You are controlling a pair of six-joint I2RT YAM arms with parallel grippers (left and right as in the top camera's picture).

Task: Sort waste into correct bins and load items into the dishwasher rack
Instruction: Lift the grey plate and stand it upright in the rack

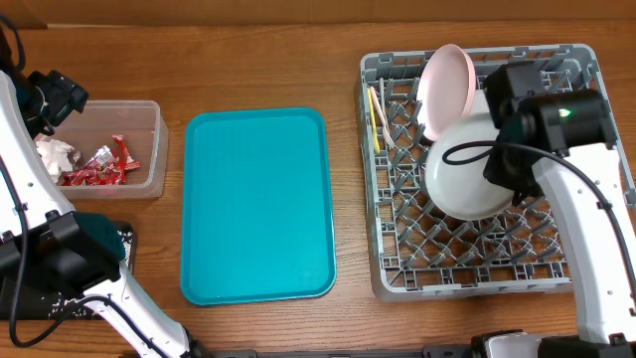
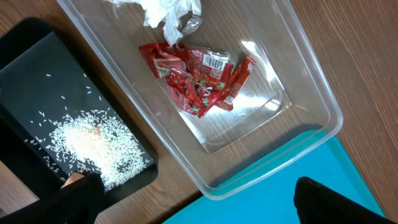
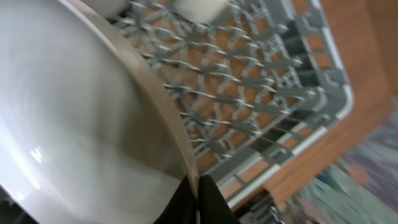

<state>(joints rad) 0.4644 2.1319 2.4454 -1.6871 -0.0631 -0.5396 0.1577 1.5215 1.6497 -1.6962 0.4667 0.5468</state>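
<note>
My right gripper (image 3: 198,186) is shut on the rim of the white plate (image 1: 465,167), holding it tilted over the grey dishwasher rack (image 1: 397,268); the plate (image 3: 74,118) fills the right wrist view. The pink plate (image 1: 444,88) stands in the rack's back, with yellow cutlery (image 1: 376,117) at its left edge. My left gripper (image 2: 193,208) is open and empty above the clear tub (image 2: 311,93), which holds red wrappers (image 2: 199,78) and a white napkin (image 2: 168,12). The black tray (image 2: 37,68) holds rice (image 2: 93,143) and an orange cube (image 2: 96,130).
The flat teal serving tray (image 1: 256,204) lies between the clear tub (image 1: 139,179) and the rack. The black tray (image 1: 124,239) sits at the left front, mostly under my left arm. The table edge runs just right of the rack.
</note>
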